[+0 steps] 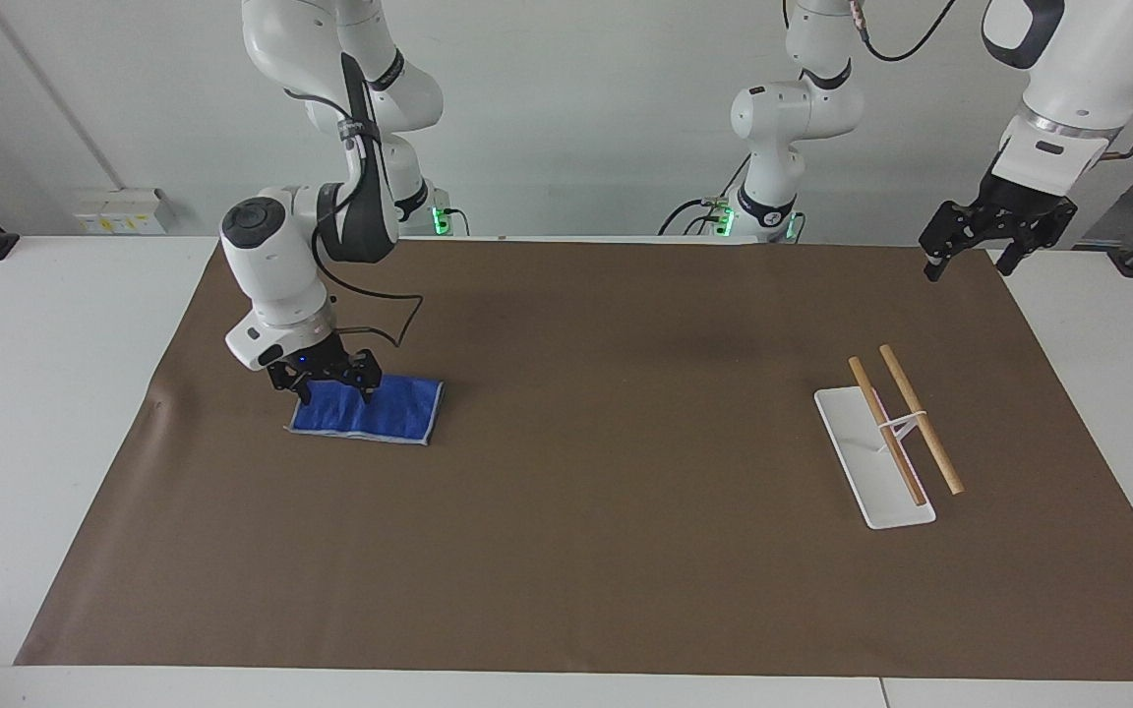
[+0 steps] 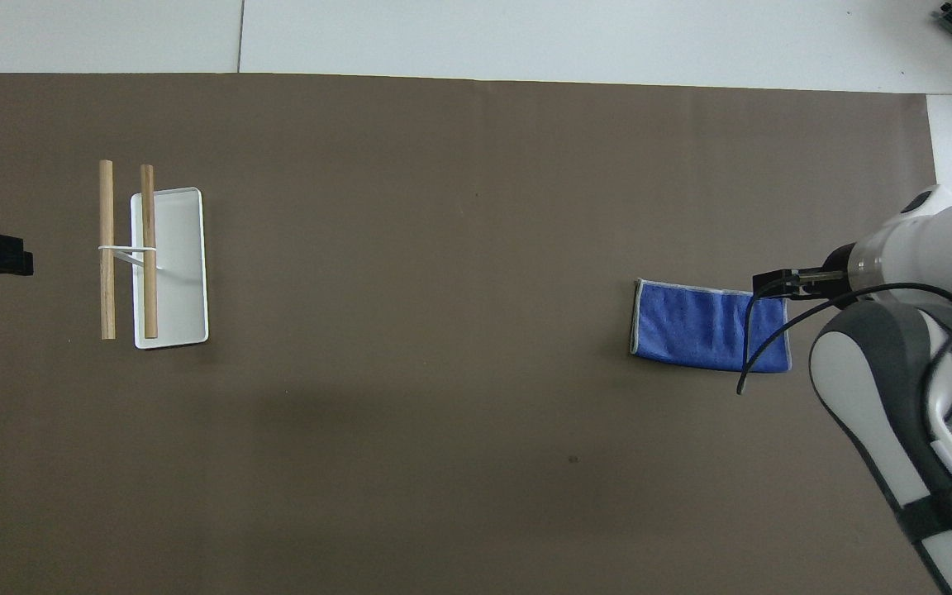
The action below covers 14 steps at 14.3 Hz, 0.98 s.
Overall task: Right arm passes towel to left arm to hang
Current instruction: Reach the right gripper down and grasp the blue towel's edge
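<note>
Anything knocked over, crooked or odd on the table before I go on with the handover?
Nothing stands out. The towel lies folded flat on the brown mat, with the right claw open over its edge. The wooden rack stands upright at the left arm's end, and the left claw waits above the mat's corner.

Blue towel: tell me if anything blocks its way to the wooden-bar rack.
Nothing visible does. The blue cloth towel lies flat under the open right gripper; only bare brown table mat lies between it and the white-based, wooden-bar rack. The left gripper waits near the mat's corner.
</note>
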Each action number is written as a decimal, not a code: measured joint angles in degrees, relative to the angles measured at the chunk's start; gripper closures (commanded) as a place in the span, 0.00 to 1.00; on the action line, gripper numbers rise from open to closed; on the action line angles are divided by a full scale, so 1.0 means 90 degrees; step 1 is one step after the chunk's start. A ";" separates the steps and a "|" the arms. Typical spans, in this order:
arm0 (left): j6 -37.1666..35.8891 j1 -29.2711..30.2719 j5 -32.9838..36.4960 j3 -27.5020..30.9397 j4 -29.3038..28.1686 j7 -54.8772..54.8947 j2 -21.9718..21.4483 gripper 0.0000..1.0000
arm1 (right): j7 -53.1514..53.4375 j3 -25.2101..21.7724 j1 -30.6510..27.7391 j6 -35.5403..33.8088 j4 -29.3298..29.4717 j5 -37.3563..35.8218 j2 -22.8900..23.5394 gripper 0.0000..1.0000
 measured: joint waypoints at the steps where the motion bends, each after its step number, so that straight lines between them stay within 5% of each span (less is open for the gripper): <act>1: 0.0000 0.0000 0.0000 0.0000 0.0000 0.0000 0.0000 0.00 | 0.0000 -0.0003 -0.0001 0.0337 -0.0232 0.0001 0.0047 0.00; 8: 0.0000 0.0000 0.0000 0.0000 0.0000 0.0000 0.0000 0.00 | -0.0145 -0.0006 -0.0003 0.0801 -0.0593 0.0533 0.0179 0.00; 9: 0.0000 0.0000 0.0000 0.0000 0.0000 0.0000 0.0000 0.00 | -0.0222 -0.0006 -0.0014 0.0813 -0.0608 0.0533 0.0200 0.11; 11: 0.0000 0.0000 0.0000 0.0000 0.0000 0.0000 0.0000 0.00 | -0.0313 -0.0007 -0.0040 0.0834 -0.0639 0.0534 0.0224 0.71; 12: 0.0000 0.0000 0.0000 0.0000 0.0000 0.0000 0.0000 0.00 | -0.0330 -0.0007 -0.0038 0.0838 -0.0651 0.0534 0.0225 0.92; 14: 0.0000 0.0000 0.0000 0.0000 0.0000 0.0000 0.0000 0.00 | -0.0331 -0.0007 -0.0031 0.0850 -0.0644 0.0534 0.0214 1.00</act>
